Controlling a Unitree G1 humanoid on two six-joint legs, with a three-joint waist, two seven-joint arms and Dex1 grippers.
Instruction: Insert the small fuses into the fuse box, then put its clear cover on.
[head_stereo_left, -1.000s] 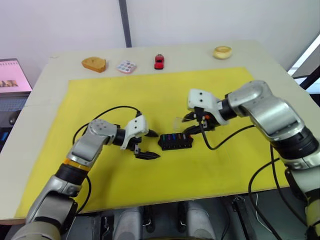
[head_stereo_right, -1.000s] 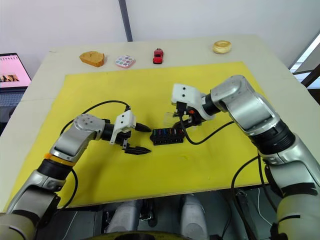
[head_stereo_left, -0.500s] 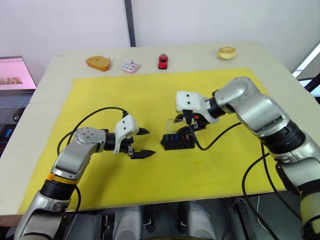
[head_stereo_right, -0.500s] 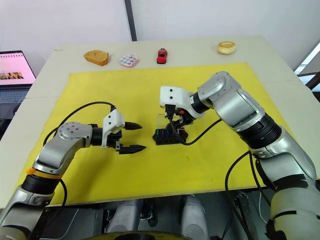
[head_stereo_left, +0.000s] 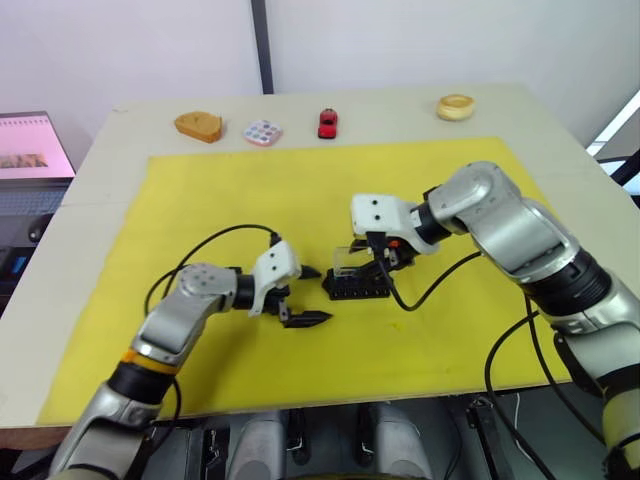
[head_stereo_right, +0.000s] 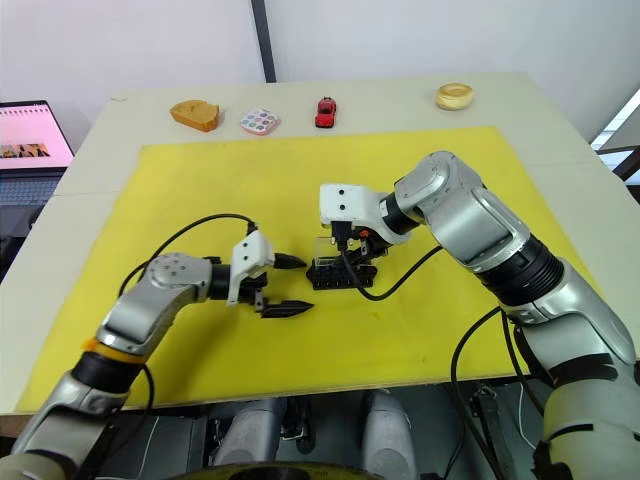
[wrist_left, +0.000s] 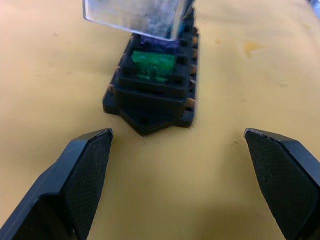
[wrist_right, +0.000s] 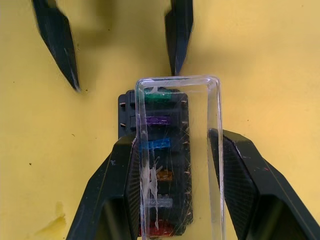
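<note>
**A:** What do you have from the head views?

**B:** You see the fuse box (head_stereo_left: 358, 286) lying on the yellow mat (head_stereo_left: 200, 200) near its middle. Your right tool (head_stereo_left: 372, 262) pinches the clear cover (head_stereo_left: 347, 260) and holds it right over the box's left end. Your left tool (head_stereo_left: 305, 296) sits on the mat just left of the box, its fingers spread and pointing at it. Along the far edge of the surface (head_stereo_left: 90, 180) stand a bread-shaped toy (head_stereo_left: 198, 126), a dotted palette (head_stereo_left: 262, 132), a red toy car (head_stereo_left: 327, 123) and a small ring-shaped item (head_stereo_left: 455, 106).

**A:** And your left wrist view?

**B:** You look past two widely spread fingers (wrist_left: 80, 175) at the near end of the fuse box (wrist_left: 150, 95). A green fuse (wrist_left: 152, 65) sits in the nearest slot, a purple one (wrist_left: 155, 46) behind it. The cover's edge (wrist_left: 132, 17) hangs above them, and you cannot tell whether it touches the box.

**A:** Your right wrist view?

**B:** Your right fingers (wrist_right: 107, 195) clamp the cover (wrist_right: 180, 155) by its long sides. Through it you see the small fuses (wrist_right: 156, 165) seated in a row: green, purple, blue, tan, grey, red. The cover sits offset to one side of the box (wrist_right: 125, 112), not squarely over it. The left tool's fingertips (wrist_right: 57, 45) point in beyond.
</note>
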